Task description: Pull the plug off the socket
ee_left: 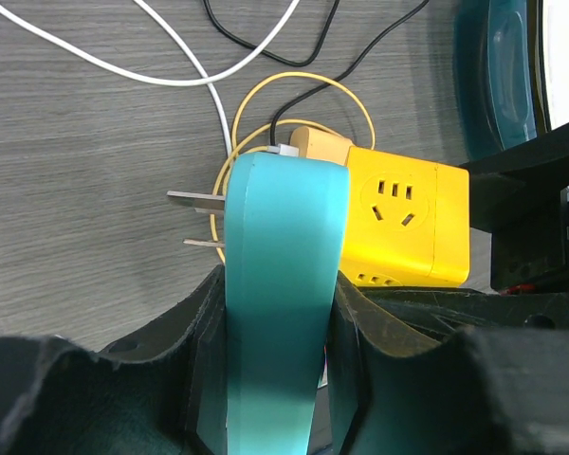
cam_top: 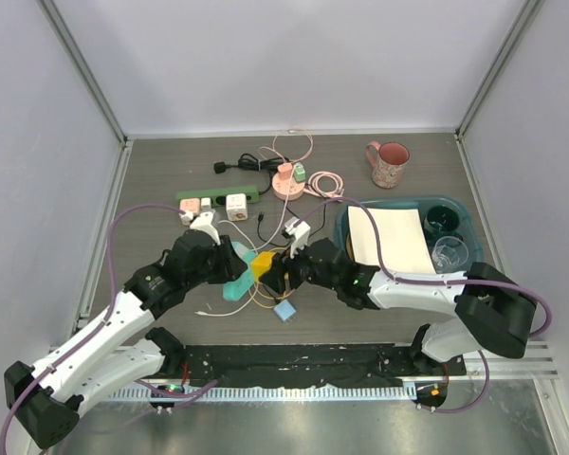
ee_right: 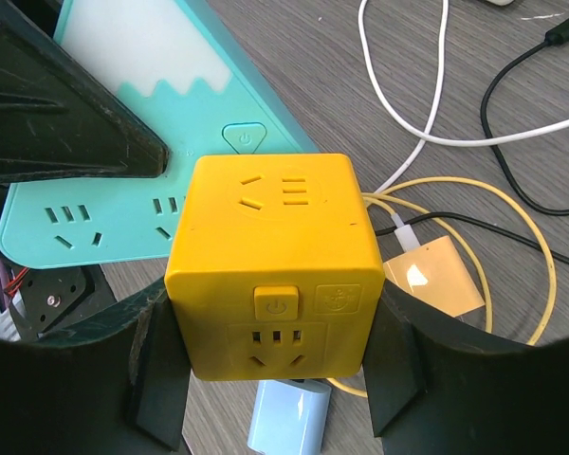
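Observation:
My left gripper (cam_top: 229, 273) (ee_left: 277, 303) is shut on a flat teal socket adapter (cam_top: 238, 286) (ee_left: 283, 284); two metal prongs (ee_left: 195, 200) stick out bare from its left side. My right gripper (cam_top: 277, 272) (ee_right: 275, 355) is shut on a yellow cube socket (cam_top: 263, 264) (ee_right: 273, 275). The cube (ee_left: 408, 223) sits against the teal adapter's (ee_right: 104, 190) socket face. Whether a plug joins them is hidden. Both are held well above the table in the middle of the top view.
A light blue charger (cam_top: 284, 311) (ee_right: 286, 422) lies under the cube. A tan charger (ee_right: 433, 276) with a yellow cable lies beside it. Behind are a green power strip (cam_top: 218, 200), a pink round socket (cam_top: 286, 180), loose cables, a pink mug (cam_top: 389, 164) and a blue tray (cam_top: 343, 226).

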Robot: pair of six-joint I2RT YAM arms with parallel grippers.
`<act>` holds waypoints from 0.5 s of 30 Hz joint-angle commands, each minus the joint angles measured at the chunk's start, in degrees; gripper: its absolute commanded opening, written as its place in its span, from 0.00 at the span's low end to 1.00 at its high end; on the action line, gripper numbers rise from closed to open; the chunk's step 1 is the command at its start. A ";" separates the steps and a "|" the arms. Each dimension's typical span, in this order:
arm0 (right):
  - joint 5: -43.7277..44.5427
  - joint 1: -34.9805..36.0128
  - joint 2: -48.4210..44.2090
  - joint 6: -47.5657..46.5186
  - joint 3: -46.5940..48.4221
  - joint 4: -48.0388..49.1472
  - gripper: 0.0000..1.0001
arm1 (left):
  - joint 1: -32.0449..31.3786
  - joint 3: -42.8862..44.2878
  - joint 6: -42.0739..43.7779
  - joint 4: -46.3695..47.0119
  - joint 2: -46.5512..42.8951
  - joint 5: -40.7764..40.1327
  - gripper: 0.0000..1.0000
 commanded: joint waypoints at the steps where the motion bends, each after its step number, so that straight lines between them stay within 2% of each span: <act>1: -3.70 0.16 -3.26 2.30 0.19 11.57 0.01 | 1.43 0.22 -0.12 -6.81 2.26 -16.12 0.00; 6: -2.48 1.49 -2.73 -0.08 1.67 6.25 0.01 | 1.43 0.13 0.67 -6.81 2.69 -17.09 0.00; 8: -4.75 -0.26 -3.95 0.70 3.96 2.46 0.01 | 1.43 -0.05 1.29 -6.81 2.96 -17.44 0.00; 12: -11.69 -4.56 -7.73 3.87 4.23 2.36 0.01 | 1.44 -0.22 1.82 -6.02 2.78 -17.71 0.00; 15: -14.42 -5.11 -8.62 1.51 5.28 -1.77 0.01 | 1.43 -0.31 1.90 -5.85 2.87 -17.71 0.00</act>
